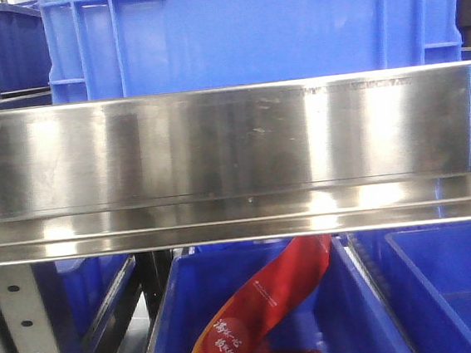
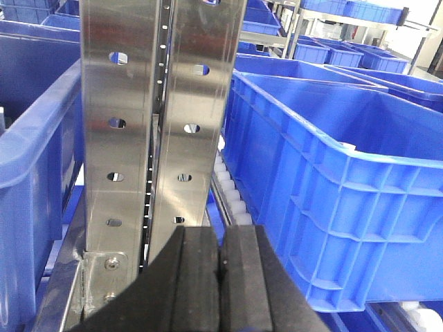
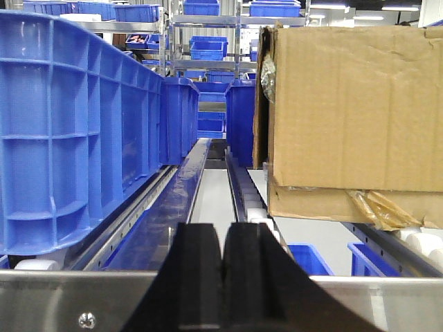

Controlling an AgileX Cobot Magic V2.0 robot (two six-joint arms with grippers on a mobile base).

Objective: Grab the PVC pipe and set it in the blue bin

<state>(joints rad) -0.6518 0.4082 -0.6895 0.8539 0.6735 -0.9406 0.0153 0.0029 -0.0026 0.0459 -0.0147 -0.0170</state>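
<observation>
- The pipe is not visible in any view, so I cannot tell where it lies; it may be in a lower bin or out of frame.
- In the front view a steel rail [image 1: 234,164] crosses the picture, with a blue crate [image 1: 246,25] above it and open bins below.
- The middle lower bin [image 1: 256,308] holds a red band [image 1: 265,307] with printed text; this is not a pipe.
- The left gripper [image 2: 220,277] has its jaws pressed together with nothing between them. It points at a perforated steel post [image 2: 159,124], with a large bin [image 2: 332,180] just beside it.
- The right gripper [image 3: 221,277] is also clenched and empty. It looks along a roller lane [image 3: 208,187] between a blue crate [image 3: 69,124] and a cardboard box [image 3: 353,111].
- My judgement: a PVC pipe will be light, stiff and smooth, so it can slip or roll in the jaws.
- I would take it near the middle of its length, jaws across the round body, so it does not tip.
- The grasp step is not yet begun; first the pipe must be found.
</observation>
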